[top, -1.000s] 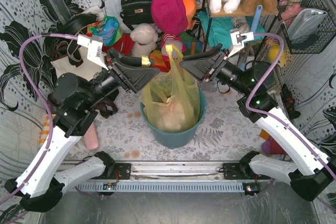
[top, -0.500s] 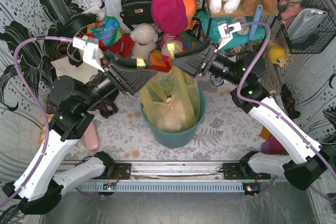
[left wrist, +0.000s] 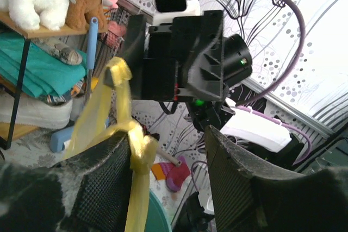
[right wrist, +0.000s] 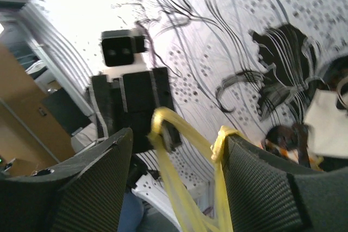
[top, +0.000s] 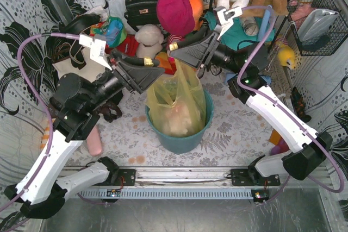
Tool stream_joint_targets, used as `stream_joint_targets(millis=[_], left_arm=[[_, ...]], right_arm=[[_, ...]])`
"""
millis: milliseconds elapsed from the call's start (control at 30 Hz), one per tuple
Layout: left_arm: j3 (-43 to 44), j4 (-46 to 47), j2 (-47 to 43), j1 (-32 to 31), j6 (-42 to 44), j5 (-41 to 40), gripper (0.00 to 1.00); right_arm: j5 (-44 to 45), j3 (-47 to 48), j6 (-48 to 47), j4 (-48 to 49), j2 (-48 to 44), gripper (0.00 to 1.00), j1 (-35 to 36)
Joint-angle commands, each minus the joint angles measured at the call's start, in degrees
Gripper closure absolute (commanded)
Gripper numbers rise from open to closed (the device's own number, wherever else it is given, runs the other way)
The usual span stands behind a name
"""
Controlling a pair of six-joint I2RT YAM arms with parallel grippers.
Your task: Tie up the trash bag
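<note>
The trash bag (top: 176,104), thin yellow-green plastic, sits in the round teal bin (top: 179,137) with its two handles pulled up above the rim. My left gripper (top: 149,71) stands open just left of the bag top, one handle loop (left wrist: 136,145) hooked over the tip of its left finger (left wrist: 103,183). My right gripper (top: 182,55) is open above and behind the bag, and the other handle (right wrist: 220,139) hangs over its right finger (right wrist: 261,177). The two grippers face each other closely, the handles stretched between them. Neither pair of jaws pinches the plastic.
Plush toys, a black handbag (top: 141,6) and a magenta hat (top: 175,9) crowd the back. A cream tote bag (top: 70,66) lies at the left. A wire basket (top: 318,20) hangs at the right. A striped sock (left wrist: 173,173) lies on the floor.
My right gripper has swung left and toward the back, carrying its handle up over the bag. The left gripper has shifted slightly and still has its loop hooked.
</note>
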Motion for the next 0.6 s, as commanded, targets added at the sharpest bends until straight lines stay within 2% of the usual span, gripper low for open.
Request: stream_joint_targets(millis=[0,100,233,367,567], left_arm=[[7.52,1.55,3.41,0.27,2.48,-0.99,0.41],[13.90,-0.62,6.92,0.35,4.93,-1.67,0.42],[19.58,-2.63,9.44,0.35,6.88,-2.90,0.42],[18.73,-3.17,9.06,0.35,6.99,-5.51,0.42],[13.15,-2.89,6.91,0.35,5.85,-5.97,0.42]], right_arm=[[-1.49,6.38,7.47,15.52,1.16,0.37,0.34],[0.70,9.18,3.53,13.58,-0.37,0.39,0.34],[7.39,8.01,-7.28,2.34,-6.02,0.44,0.34],[13.33,2.41,-12.42,-3.11,-11.20,0.45,0.34],[14.45,-7.49,-11.51,-4.28,-15.45,0.46,0.34]])
